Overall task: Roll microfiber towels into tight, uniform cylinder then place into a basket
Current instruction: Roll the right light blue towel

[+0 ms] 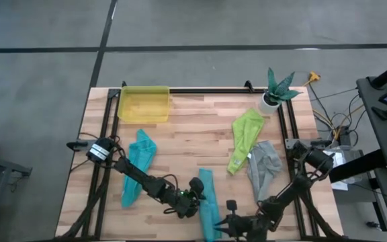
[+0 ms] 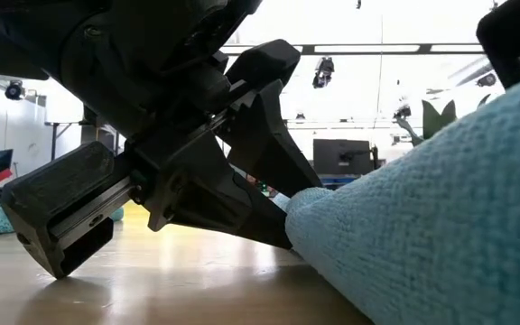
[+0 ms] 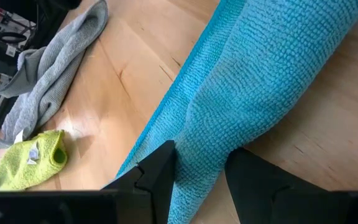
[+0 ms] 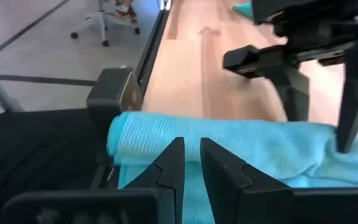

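From above, the wooden table (image 1: pixel 200 134) holds 4 towels. The light blue towel (image 1: pixel 207 202) lies as a long strip at the near edge, its long side running from the near edge toward the far side. The left gripper (image 1: pixel 198 190) is on the strip's middle, and the right gripper (image 1: pixel 228 222) is just beside its near end. The teal towel (image 1: pixel 138 161) lies crumpled beside the left arm. The lime green towel (image 1: pixel 244 138) and the grey towel (image 1: pixel 263 165) lie past the right gripper, touching each other. The yellow basket (image 1: pixel 143 104) sits well apart at the far left corner, with nothing inside. A plant in a white pot (image 1: pixel 276 91) stands at the far right corner.

In the low view, a big dark gripper (image 2: pixel 269 194) fills the frame and touches the light blue towel (image 2: pixel 422 217).

In the left wrist view, the left gripper (image 3: pixel 201 171) has its 2 fingers apart with the light blue towel (image 3: pixel 253 81) clamped between them. The towel runs straight away from the fingers. The grey towel (image 3: pixel 55 68) and the lime green towel (image 3: pixel 23 165) lie off to one side.

In the right wrist view, the right gripper (image 4: pixel 191 162) has its 2 fingers nearly together over the end of the light blue towel (image 4: pixel 241 146). I cannot tell if they pinch it. The towel lies across the fingers, and the left gripper (image 4: pixel 316 109) stands on it farther along.
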Robot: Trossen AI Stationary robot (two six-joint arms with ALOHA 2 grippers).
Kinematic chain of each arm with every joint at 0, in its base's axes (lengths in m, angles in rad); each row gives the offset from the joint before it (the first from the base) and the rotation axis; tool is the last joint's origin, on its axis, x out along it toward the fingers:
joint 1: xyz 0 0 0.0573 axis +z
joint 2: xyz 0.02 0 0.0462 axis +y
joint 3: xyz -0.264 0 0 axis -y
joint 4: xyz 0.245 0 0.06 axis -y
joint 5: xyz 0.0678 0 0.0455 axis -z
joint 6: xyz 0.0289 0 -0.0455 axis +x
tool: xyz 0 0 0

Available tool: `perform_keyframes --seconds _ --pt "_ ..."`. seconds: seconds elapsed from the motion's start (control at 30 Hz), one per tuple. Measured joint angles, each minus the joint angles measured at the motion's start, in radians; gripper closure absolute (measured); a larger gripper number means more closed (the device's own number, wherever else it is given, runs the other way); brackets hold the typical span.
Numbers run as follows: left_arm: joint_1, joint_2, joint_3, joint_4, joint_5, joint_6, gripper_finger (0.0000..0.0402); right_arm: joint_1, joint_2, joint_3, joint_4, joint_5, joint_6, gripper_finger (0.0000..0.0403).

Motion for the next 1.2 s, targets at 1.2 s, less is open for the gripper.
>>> perform_keyframes --seconds 1.2 --pt "0.000 0.000 -0.001 -0.001 0.000 -0.003 0.0279 -0.022 0.025 0.052 -0.133 0.036 0.079 0.0376"
